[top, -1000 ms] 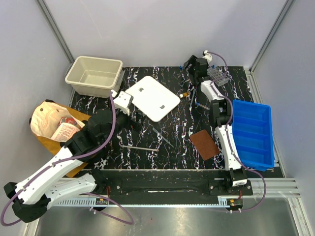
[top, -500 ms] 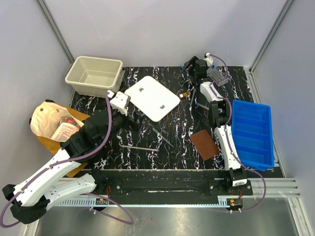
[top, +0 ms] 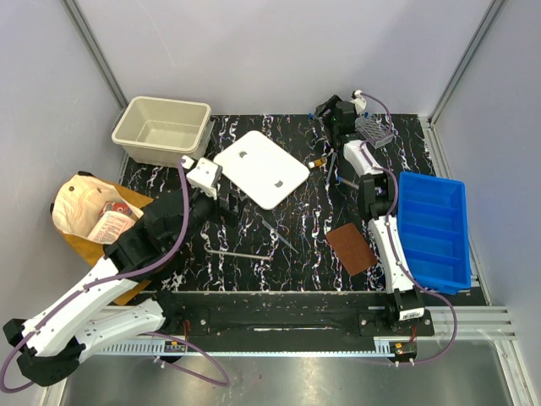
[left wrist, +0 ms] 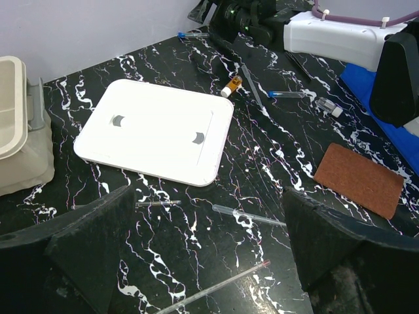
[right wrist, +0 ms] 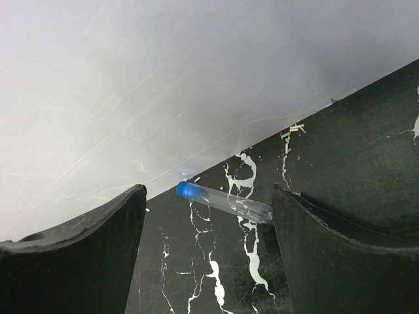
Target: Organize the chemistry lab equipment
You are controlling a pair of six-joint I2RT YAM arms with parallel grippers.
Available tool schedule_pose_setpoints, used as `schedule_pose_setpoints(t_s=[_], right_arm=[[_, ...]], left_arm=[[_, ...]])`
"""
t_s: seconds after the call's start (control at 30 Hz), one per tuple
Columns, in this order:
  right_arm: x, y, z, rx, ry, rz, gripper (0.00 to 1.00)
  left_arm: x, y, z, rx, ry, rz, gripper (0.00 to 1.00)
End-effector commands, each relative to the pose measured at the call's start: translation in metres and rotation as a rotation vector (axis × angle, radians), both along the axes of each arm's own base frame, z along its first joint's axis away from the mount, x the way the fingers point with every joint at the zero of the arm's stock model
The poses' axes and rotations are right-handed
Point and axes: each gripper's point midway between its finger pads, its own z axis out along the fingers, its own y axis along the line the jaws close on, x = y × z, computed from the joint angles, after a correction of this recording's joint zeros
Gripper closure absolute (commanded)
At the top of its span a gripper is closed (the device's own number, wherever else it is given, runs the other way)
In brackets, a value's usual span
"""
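Item: blue-cap tube point(right wrist: 226, 201), far edge of desk point(top: 296, 245).
R tool point(right wrist: 208, 222) apart, straddling tube; L tool point(left wrist: 208, 216) apart, empty.

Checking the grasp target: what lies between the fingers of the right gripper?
A clear blue-capped tube lies on the marbled mat between the fingers of the open right gripper, touching neither; the right wrist view shows it.

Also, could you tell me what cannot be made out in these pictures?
- Top view: the blue-capped tube cannot be picked out against the black right gripper.
- Top view: the tube rack is too small to tell its contents.
- Left wrist view: the beige bin is cut off by the left edge.
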Motion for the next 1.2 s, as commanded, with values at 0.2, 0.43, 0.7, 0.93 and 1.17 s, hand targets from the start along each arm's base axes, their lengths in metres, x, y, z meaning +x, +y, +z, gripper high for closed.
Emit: schedule_pose_setpoints(t_s=[0.2, 0.43, 0.7, 0.93, 1.17], right_arm=[[0.006, 0.004, 0.009, 0.103, -0.040, -0.052, 0.19], [0.008, 0.004, 0.007, 0.127, -0.055, -0.057, 0.20], [0.008, 0.008, 0.002, 0.167, -0.047, -0.053, 0.21], [0.004, 0.022, 0.007, 0.146, -0.043, 0.043, 0.22], [-0.004, 0.034, 0.015, 0.079, -0.041, 0.121, 0.23]], left_arm=[[0.001, -0.003, 0.011, -0.055, -0.030, -0.004, 0.01], [0.001, -0.003, 0.012, -0.057, -0.031, -0.006, 0.01], [0.000, -0.001, 0.014, -0.063, -0.037, -0.003, 0.01], [-0.001, -0.002, 0.015, -0.066, -0.038, -0.010, 0.01], [-0.002, -0.002, 0.016, -0.070, -0.042, -0.010, 0.01]])
